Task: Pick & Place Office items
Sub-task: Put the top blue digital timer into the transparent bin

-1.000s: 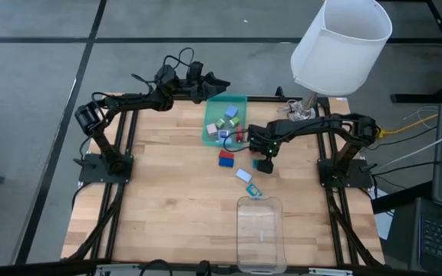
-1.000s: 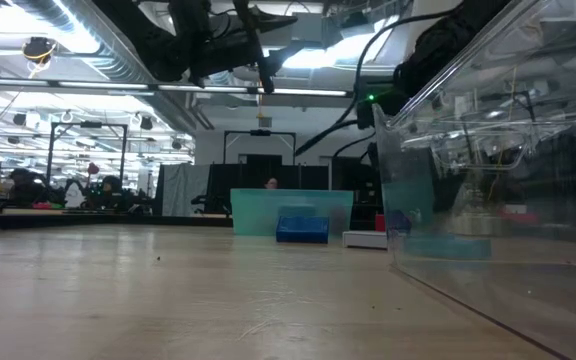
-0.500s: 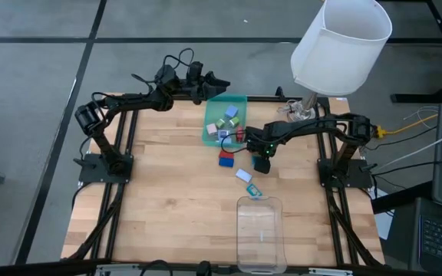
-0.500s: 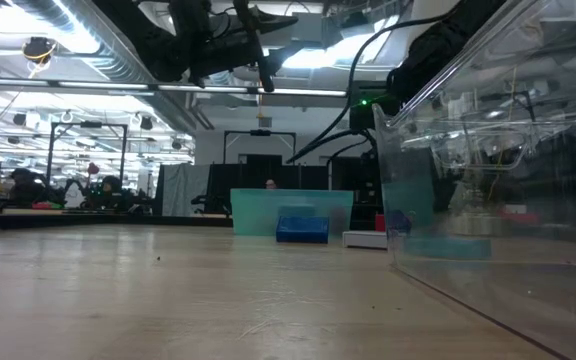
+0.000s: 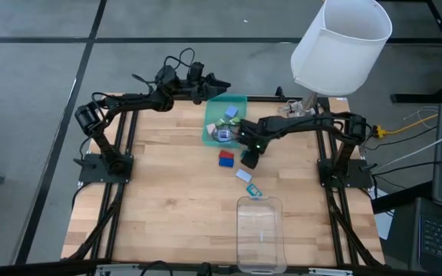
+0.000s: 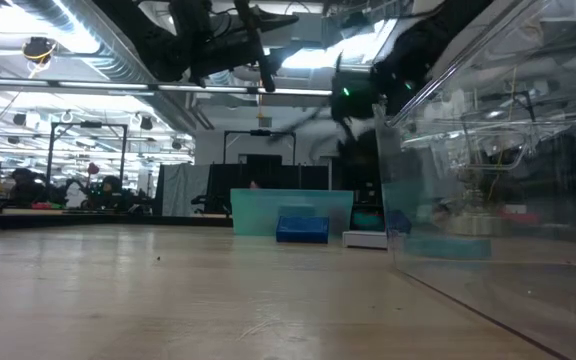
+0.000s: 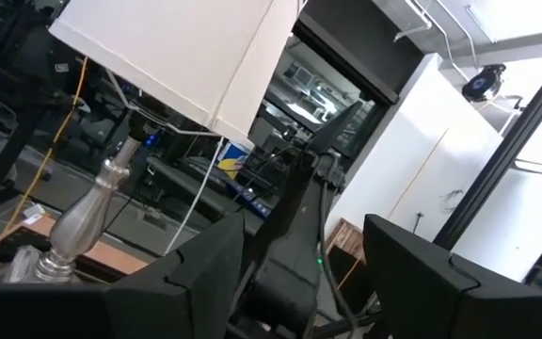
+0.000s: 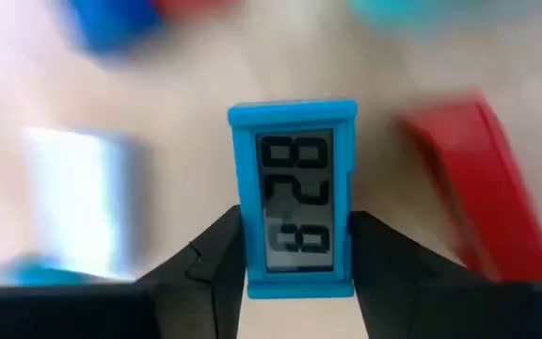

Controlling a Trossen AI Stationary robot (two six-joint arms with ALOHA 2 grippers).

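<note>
Wooden desk (image 5: 167,199). Clear plastic tray (image 5: 259,230) at its near edge, well apart from the right claw. Green tray (image 5: 212,132) just beside that claw, several small office items inside it.

Left claw (image 5: 215,79) hangs off beyond the green tray's far end; fingers (image 7: 186,273) stand apart, nothing between them.

Right claw (image 8: 294,252) clamps a small blue clock-like piece (image 8: 294,198), one finger on each side. Red flat piece (image 8: 478,188) just beside it. Blue-and-red block (image 5: 225,158), white rectangle (image 5: 243,175) and teal rectangle (image 5: 255,188) lie on the wood near the claw.
</note>
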